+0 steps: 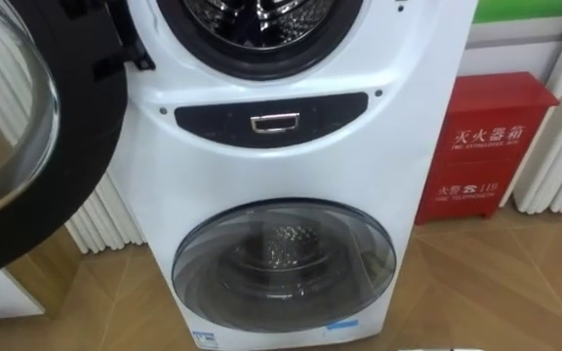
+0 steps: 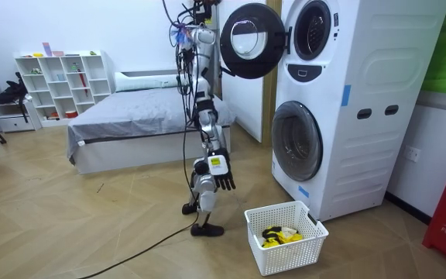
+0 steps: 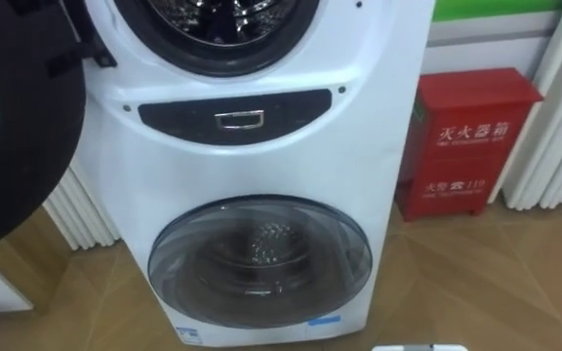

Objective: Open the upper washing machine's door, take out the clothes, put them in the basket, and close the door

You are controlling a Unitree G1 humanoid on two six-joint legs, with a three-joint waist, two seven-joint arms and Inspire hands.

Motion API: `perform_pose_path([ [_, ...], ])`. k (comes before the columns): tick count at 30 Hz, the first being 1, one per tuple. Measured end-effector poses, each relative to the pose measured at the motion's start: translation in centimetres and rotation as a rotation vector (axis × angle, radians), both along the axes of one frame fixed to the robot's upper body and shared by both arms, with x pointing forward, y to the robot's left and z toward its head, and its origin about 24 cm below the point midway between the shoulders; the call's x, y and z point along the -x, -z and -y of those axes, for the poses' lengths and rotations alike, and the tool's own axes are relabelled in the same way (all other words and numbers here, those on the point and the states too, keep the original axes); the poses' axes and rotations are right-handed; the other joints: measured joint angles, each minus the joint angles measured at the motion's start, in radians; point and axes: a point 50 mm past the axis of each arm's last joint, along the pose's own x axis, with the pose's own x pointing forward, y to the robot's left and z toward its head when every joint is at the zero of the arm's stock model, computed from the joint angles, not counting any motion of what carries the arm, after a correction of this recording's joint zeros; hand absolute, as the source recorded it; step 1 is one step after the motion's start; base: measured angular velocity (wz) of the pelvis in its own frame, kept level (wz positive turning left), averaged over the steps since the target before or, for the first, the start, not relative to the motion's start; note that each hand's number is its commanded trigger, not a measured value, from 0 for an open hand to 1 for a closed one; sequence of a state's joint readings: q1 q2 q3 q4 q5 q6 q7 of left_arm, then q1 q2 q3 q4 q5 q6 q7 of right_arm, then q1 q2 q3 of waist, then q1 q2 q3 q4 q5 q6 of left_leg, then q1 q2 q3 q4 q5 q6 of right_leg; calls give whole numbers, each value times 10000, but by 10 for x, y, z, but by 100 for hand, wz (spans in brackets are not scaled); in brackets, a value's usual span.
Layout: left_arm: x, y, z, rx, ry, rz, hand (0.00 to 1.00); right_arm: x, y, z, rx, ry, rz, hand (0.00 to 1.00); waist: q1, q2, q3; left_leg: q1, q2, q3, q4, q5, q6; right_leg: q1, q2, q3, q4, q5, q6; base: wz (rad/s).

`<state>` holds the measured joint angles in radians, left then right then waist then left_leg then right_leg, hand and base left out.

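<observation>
A humanoid robot stands on the wooden floor (image 2: 91, 232) facing a tall white stacked washing machine (image 2: 362, 116), whose upper round black-rimmed glass door (image 2: 250, 40) hangs wide open on the robot's left. Its right hand (image 2: 223, 180) hangs low at its side, fingers loose and apart, holding nothing. A small heap of yellow and dark clothes (image 2: 279, 235) lies in a white plastic lattice basket (image 2: 273, 260) on the floor, just beside the machine's lower front corner and near the robot's feet. In the eye views, the part of the upper steel drum (image 1: 261, 15) in sight shows bare metal and no cloth, and the lower round glass door (image 1: 283, 255) is closed. By these signs the unloading appears well advanced, perhaps finished: laundry is out and in the basket. What looks left is a check of the rest of the drum, cut off by the frame, for any last garment.
</observation>
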<state>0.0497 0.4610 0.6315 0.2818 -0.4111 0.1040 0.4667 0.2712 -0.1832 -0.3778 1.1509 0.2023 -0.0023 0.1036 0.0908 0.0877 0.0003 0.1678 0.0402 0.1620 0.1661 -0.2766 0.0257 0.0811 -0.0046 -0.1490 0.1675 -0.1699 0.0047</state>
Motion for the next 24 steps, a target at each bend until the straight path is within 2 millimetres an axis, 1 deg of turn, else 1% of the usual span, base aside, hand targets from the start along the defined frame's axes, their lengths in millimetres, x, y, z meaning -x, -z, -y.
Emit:
perform_pose_path([
  [2,-1,-6,-2,-426,41,-418,0,2,-1,3,184,25,-68,0,20,-9,-2,13,-1,-49,0,0,0,1,5,20,-11,1,-1,3],
  [4,-2,-12,-5,-734,30,-735,0,4,-2,5,250,72,-75,0,28,-41,-21,41,7,-153,-1,0,0,31,28,48,-87,22,-35,4],
  [6,-1,-18,-9,-1094,-71,-1025,0,6,-3,7,310,133,-38,0,15,-63,-33,24,28,-322,4,0,0,80,58,77,-197,85,-74,5],
  [8,-3,-20,-9,-1236,-157,-1140,0,7,-4,7,309,121,-109,0,-63,-59,-31,20,16,-309,32,0,0,108,46,165,-210,107,-94,12],
  [10,-4,-21,-9,-1387,-208,-1300,0,8,-3,6,258,-23,-214,0,-140,-99,-1,-18,-1,-277,202,0,0,241,-51,386,-285,117,-102,21],
  [11,-4,-20,-8,-1469,-209,-1418,0,9,-3,6,246,-71,-225,0,-221,-126,36,-63,-39,-273,444,0,-1,377,-110,574,-366,137,-87,26],
  [12,-4,-21,-9,-1571,-239,-1542,0,9,-3,6,248,-75,-232,0,-293,-108,47,-22,-24,-285,523,0,-2,472,-104,603,-336,162,-84,25],
  [13,-4,-22,-10,-1652,-252,-1582,0,9,-3,6,242,-90,-236,0,-312,-105,49,9,-14,-288,501,0,-2,490,-88,559,-307,162,-83,21],
  [14,-4,-26,-11,-1790,-268,-1557,0,8,-3,6,242,-128,-236,0,-312,-107,50,34,-2,-286,440,0,-3,486,-45,427,-280,162,-83,22],
  [16,-8,-30,-11,-1898,-224,-1501,0,9,-4,9,334,-431,-380,0,-341,-112,54,21,-22,-281,426,1,-4,517,-100,348,-282,164,-85,28],
  [17,-12,-34,-9,-1897,-155,-1421,0,10,-5,10,343,-648,-485,0,-367,-217,153,-68,-121,-215,762,2,-5,674,-239,423,-339,168,-84,46],
  [18,-17,-37,-5,-2031,58,-1359,0,10,-4,9,289,-784,-513,0,-418,-454,321,-506,-224,-44,1812,11,-24,919,-526,755,-461,173,-73,54],
  [19,-21,-39,-1,-2148,286,-1316,0,10,-4,9,240,-781,-500,0,-402,-630,409,-937,-333,-19,2666,86,-161,1000,-738,1135,-530,167,-46,70],
  [20,-32,-44,11,-2390,905,-1140,0,10,-4,7,144,-807,-453,0,-310,-866,451,-1783,-517,-412,2402,-241,-409,930,-1066,1756,-522,137,5,115],
  [21,-47,-58,26,-2875,1648,-640,0,13,-4,8,37,-655,-507,0,-417,-856,414,-2391,-287,-564,1420,337,4,382,-1047,1739,-178,-102,325,113],
  [22,-49,-64,32,-3181,1876,-445,0,12,-3,7,-82,-623,-598,0,-372,-855,420,-2531,-249,-32,1372,472,177,163,-1095,1774,8,-193,474,90],
  [23,-51,-71,41,-3647,2092,-272,0,11,-2,5,-248,-659,-602,0,-224,-803,446,-2601,-185,608,1472,534,247,-53,-1145,1446,191,-189,612,24],
  [24,-53,-72,46,-4010,2212,-444,0,11,-1,3,-370,-773,-551,0,-211,-800,445,-2480,-149,1030,1569,536,250,-236,-1141,1274,122,-36,609,19],
])
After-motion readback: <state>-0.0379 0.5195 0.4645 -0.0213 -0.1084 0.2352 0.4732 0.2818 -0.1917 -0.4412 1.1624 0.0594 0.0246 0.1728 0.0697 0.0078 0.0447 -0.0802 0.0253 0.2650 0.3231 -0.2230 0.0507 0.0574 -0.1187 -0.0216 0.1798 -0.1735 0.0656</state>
